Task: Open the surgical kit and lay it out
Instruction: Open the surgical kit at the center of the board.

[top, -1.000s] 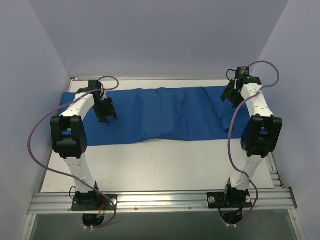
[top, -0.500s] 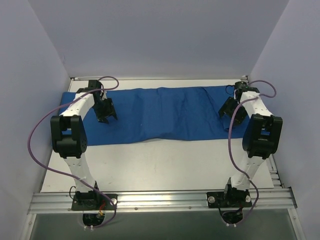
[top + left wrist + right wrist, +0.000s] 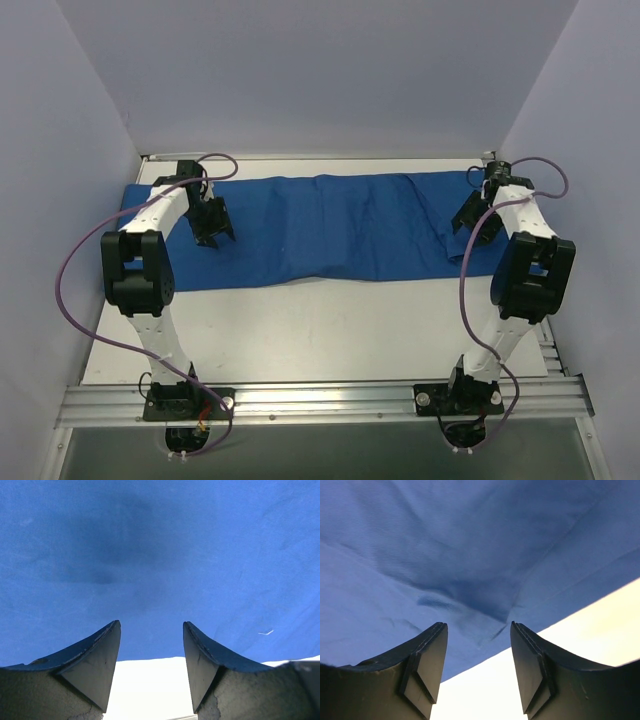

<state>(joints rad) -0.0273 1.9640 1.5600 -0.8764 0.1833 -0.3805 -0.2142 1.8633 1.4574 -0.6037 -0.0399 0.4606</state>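
Top external view: one arm at each end of the blue cloth wrap (image 3: 340, 228).
Our left end effector (image 3: 212, 232) and right end effector (image 3: 468, 222) both stand apart and empty, just above the wrap's near edge; its long axis runs left to right across the far part of the bench (image 3: 330, 330), so each arm is nearest its own end.

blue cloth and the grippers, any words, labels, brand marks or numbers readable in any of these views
None: no text can be read in any view.
The blue cloth is plain, with no tag or print showing.
The left gripper and right gripper show no markings.
A small white fleck on the cloth is not a character.
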